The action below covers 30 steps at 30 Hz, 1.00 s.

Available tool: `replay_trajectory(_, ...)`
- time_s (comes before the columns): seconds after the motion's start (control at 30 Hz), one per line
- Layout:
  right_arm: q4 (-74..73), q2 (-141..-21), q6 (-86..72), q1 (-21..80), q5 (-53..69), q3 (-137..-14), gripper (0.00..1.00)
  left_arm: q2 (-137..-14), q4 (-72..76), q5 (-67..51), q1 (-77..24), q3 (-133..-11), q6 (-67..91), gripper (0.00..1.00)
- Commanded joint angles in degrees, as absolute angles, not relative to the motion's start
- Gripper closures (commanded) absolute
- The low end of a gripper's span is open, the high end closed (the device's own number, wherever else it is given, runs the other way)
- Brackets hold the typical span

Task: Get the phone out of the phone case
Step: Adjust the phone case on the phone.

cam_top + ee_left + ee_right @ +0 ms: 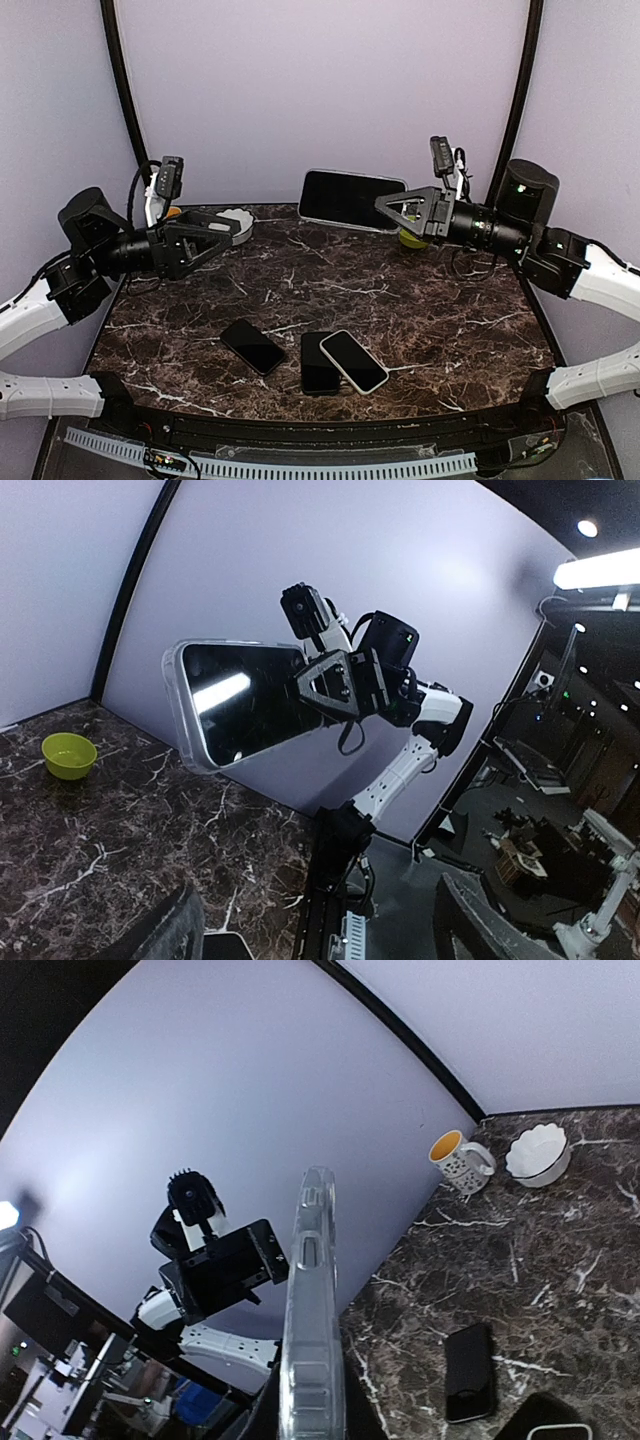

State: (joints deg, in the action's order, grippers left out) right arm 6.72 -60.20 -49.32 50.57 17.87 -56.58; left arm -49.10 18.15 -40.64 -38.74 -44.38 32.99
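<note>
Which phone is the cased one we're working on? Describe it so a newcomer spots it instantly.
Look above the back edge of the marble table, at the right gripper. It is shut on the cased phone, held in the air with its dark screen framed by a clear case. The other phones lie flat near the table's front edge.

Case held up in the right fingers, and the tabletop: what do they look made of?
The clear phone case looks like glossy transparent plastic, maybe soft TPU: the wall shows through its edge, and it has moulded button bumps. The dark tabletop looks like polished marble or a marble-look laminate: white veins on brown-black, with a slight sheen.
</note>
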Motion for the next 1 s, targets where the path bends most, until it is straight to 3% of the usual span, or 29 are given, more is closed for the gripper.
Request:
replay_trajectory(0.0, 9.2, -56.0, -22.6, 52.1, 14.7, -54.8, 1.00, -45.4, 10.6, -43.1, -38.5, -44.0, 18.8, 0.19)
replay_trajectory(0.17, 6.6, -56.2, 1.1, 57.4, 15.3, -54.1, 1.00, -43.7, 11.6, -47.3, -38.6, -41.0, 10.6, 0.22)
replay_trajectory(0.43, 3.7, -57.0, 23.3, 60.8, 19.7, -53.2, 1.00, -41.6, 9.0, -52.5, -42.6, -37.8, -9.9, 0.32)
replay_trajectory(0.63, 3.9, -58.7, 28.9, 61.5, 22.2, -52.9, 1.00, -42.6, 0.9, -49.2, -48.8, -39.3, -21.5, 0.45)
replay_trajectory(0.97, -1.2, -62.0, 33.4, 61.6, 26.3, -55.7, 1.00, -42.7, 3.9, -41.4, -51.6, -37.6, -26.2, 0.51)
